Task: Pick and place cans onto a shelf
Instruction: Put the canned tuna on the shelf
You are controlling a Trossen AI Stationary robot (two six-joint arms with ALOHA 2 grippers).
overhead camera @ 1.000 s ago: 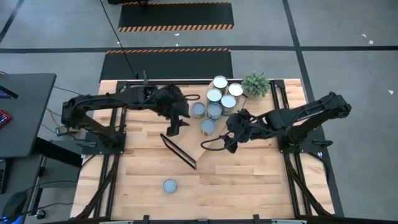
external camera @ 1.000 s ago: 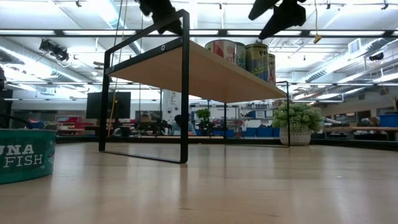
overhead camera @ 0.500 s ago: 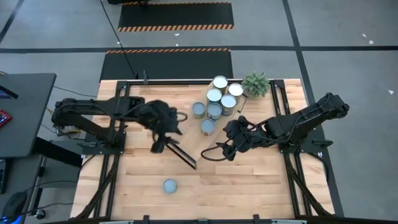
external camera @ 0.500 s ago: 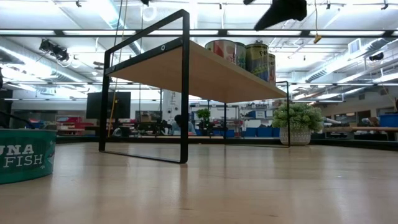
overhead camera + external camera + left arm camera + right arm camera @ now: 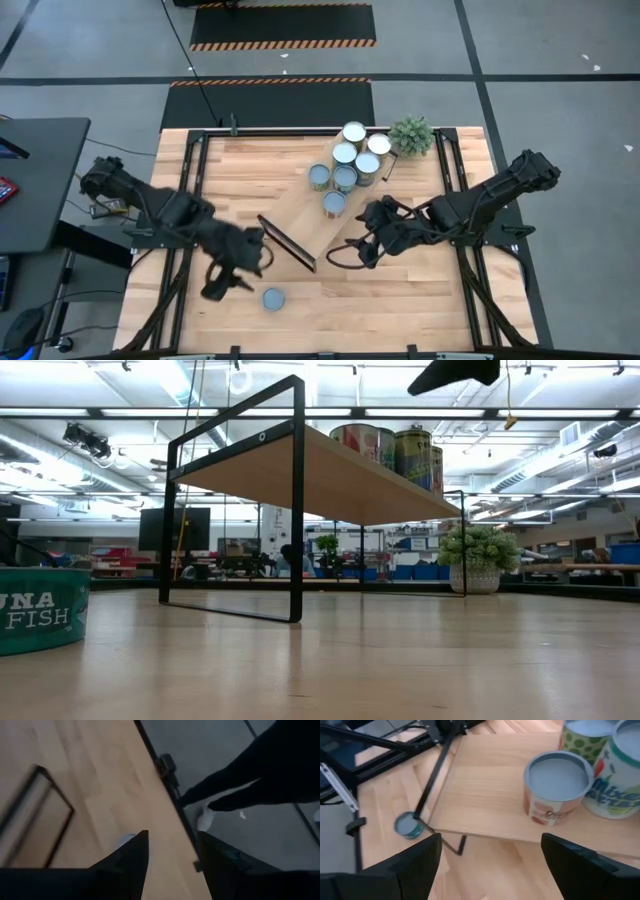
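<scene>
Left hand (image 5: 228, 284) hung empty, fingers partly spread, still high above the table on its way to the lone tuna can (image 5: 273, 298), likely lining up a grasp. Right hand (image 5: 362, 250) waited wide near the shelf (image 5: 305, 225), where seven cans (image 5: 343, 165) stood.

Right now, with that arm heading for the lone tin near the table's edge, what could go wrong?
The left gripper is partly open, still high on its way to the tuna can, which sits near the table front edge; a clumsy approach might knock it off. Carrying it back, the arm could clip the shelf frame. The cans already there stand crowded, so one could topple.
</scene>
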